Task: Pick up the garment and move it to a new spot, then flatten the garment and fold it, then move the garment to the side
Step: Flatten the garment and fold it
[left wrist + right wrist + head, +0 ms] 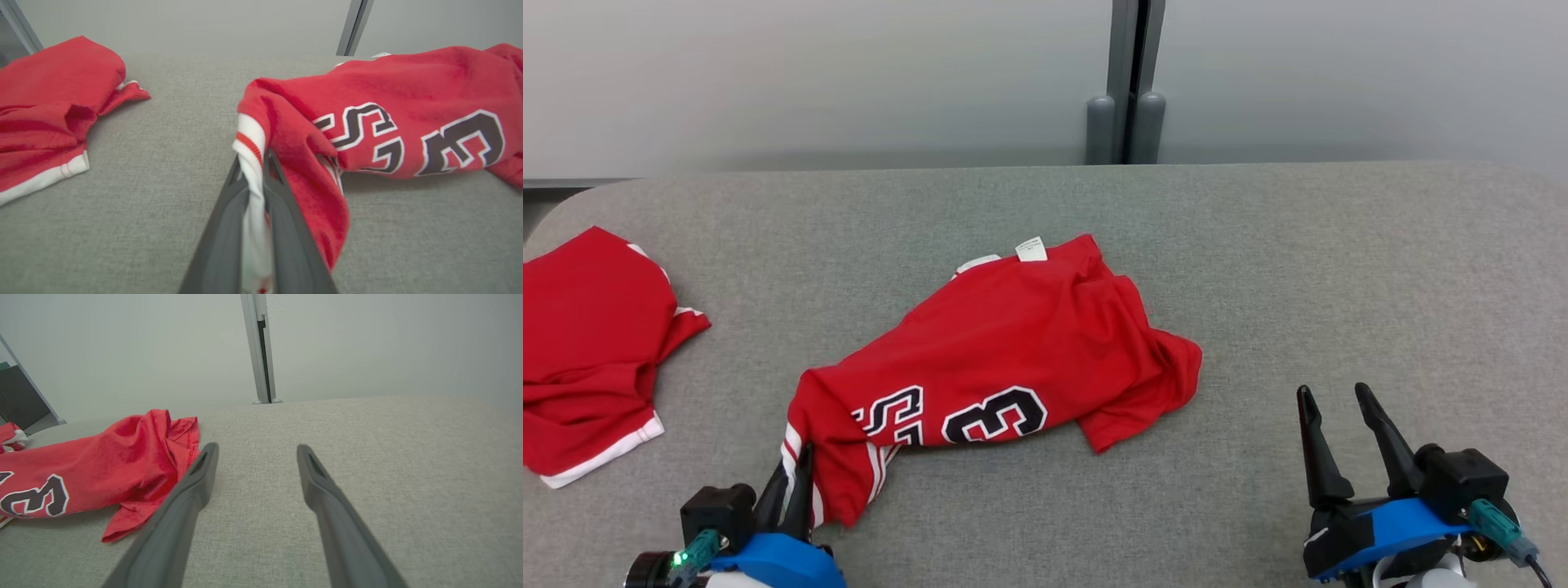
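1. Red garment with black-and-white lettering and a numeral lies crumpled near the middle of the grey fabric worktop. Its white neck label is at the far edge. A loose flap trails toward the robot's right.
2. Left gripper is clamped on the garment's near-left corner. In the left wrist view, the white, red-striped trim is pinched between the two dark fingers, with cloth hanging down beside them. The hold is probably on the trim because a banded edge is firm and easy to find, and the rest can trail from it when carried.
3. The gripped corner appears slightly raised; the bulk rests on the surface. Judgement: the pick-up is only just under way, and the move to a new spot is not yet done.
4. Right gripper is spread wide and holds nothing. It sits at the near right of the worktop, well apart from the garment. It is likely parked clear of the cloth, free to take a second corner for flattening.
5. Second red garment, white-trimmed, lies at the far left, apart from the first. Risk: a leftward carry could tangle the two. The bare stretch to the right looks safer.
6. With a one-corner hold, expect the cloth to bunch and swing. Flattening will likely need both grippers.
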{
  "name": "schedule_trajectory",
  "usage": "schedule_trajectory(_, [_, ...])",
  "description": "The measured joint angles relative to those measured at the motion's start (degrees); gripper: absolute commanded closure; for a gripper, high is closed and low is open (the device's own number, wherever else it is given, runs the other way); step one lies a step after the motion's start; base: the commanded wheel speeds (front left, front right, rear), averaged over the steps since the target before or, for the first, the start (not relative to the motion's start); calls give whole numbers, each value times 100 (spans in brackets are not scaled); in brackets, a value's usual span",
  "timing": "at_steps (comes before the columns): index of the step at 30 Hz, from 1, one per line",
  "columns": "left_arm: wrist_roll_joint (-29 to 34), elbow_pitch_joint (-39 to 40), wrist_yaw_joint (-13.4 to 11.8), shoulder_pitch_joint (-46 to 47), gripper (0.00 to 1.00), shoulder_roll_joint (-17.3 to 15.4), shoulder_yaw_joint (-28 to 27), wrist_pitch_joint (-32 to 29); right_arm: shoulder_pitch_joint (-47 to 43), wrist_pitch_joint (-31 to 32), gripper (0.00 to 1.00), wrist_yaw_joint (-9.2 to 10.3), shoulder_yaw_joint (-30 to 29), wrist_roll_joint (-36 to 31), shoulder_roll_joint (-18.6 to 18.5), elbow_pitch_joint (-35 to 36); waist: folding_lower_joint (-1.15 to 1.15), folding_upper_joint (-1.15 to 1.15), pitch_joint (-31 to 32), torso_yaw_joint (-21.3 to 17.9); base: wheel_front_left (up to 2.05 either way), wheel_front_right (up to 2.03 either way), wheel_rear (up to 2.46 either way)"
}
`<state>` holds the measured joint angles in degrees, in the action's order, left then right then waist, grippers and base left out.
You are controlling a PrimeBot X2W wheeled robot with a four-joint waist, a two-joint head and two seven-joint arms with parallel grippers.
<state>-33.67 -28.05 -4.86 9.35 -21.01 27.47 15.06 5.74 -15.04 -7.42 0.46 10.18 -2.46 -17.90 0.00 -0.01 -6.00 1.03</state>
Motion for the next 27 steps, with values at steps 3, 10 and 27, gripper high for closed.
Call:
schedule_trajectory(3, [9,291,-73,-199,0,64,-186,0,1,0,0,0,-9,0,0,-25,0,0,-25,80,0,0,0])
schedule_trajectory(10, [613,1268,-124,-257,0,386,-991,0,77,0,0,0,14,-2,-1,-60,0,1,5,146,0,0,0])
schedule_trajectory(27, [2235,2094,495,-1061,0,1438,-2930,1,38,0,0,0,-63,-3,-1,-116,0,1,20,47,0,0,0])
